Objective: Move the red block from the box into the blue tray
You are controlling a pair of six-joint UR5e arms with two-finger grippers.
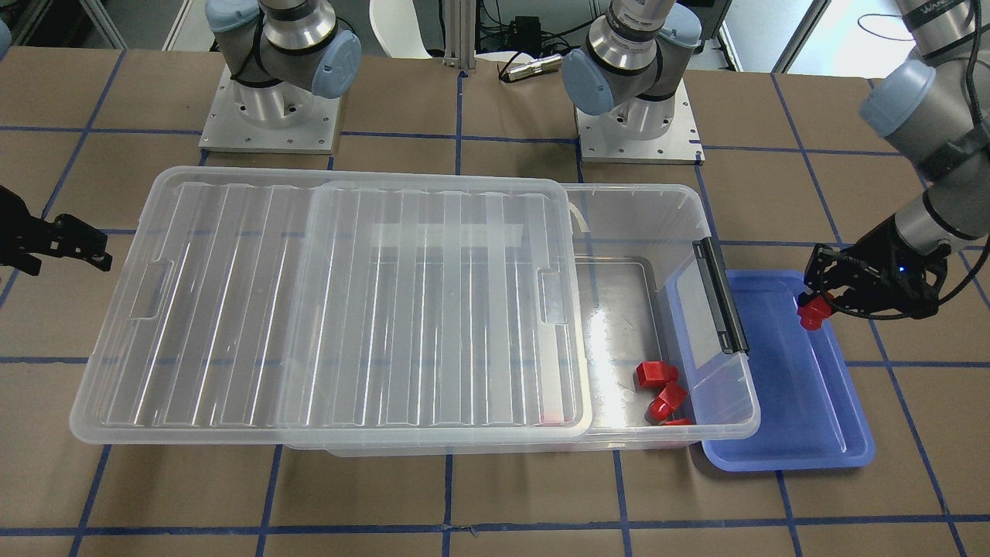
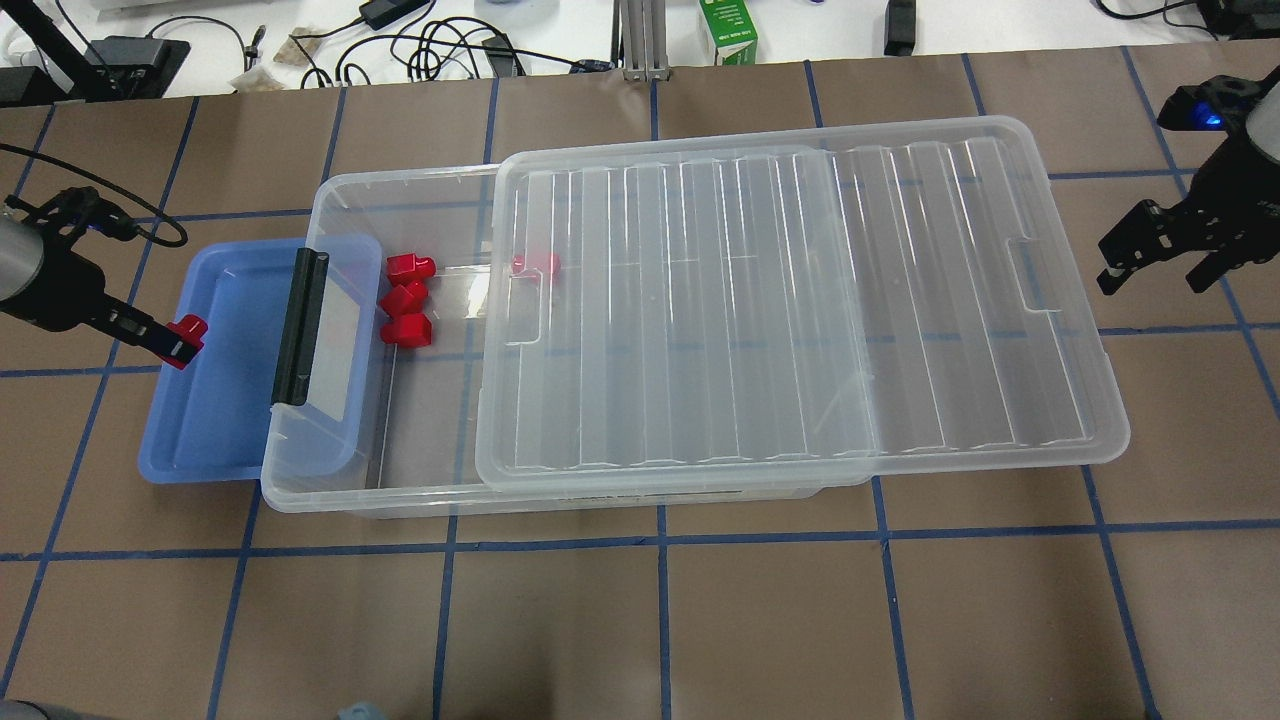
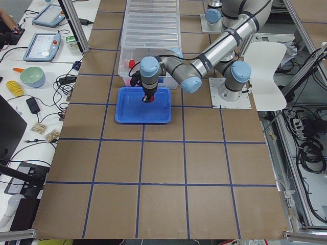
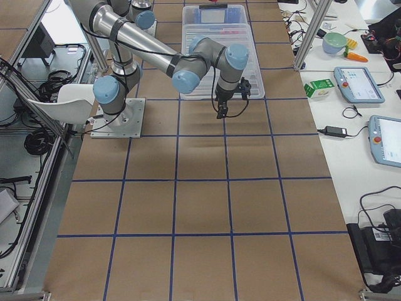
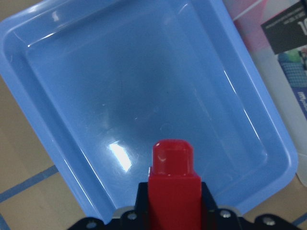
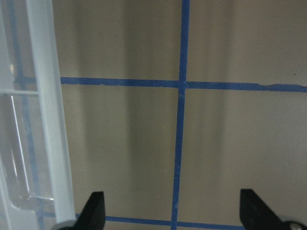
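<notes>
My left gripper (image 2: 178,341) is shut on a red block (image 2: 186,340) and holds it above the blue tray (image 2: 215,420), over its outer long rim; the block (image 5: 173,184) shows in the left wrist view above the tray's bare floor (image 5: 144,96). It also shows in the front-facing view (image 1: 814,312). The clear box (image 2: 340,470) lies beside the tray with its ribbed lid (image 2: 800,300) slid aside, the black latch (image 2: 299,325) end uncovered. Three red blocks (image 2: 405,298) lie in the uncovered end, one more (image 2: 537,264) under the lid's edge. My right gripper (image 2: 1150,262) is open and empty, beyond the lid's far end.
The box's end overlaps the tray's inner edge (image 1: 715,294). The lid overhangs the box towards my right gripper (image 1: 73,247). The table is brown with blue tape lines (image 2: 660,540). Cables and a green carton (image 2: 730,30) lie along the far edge.
</notes>
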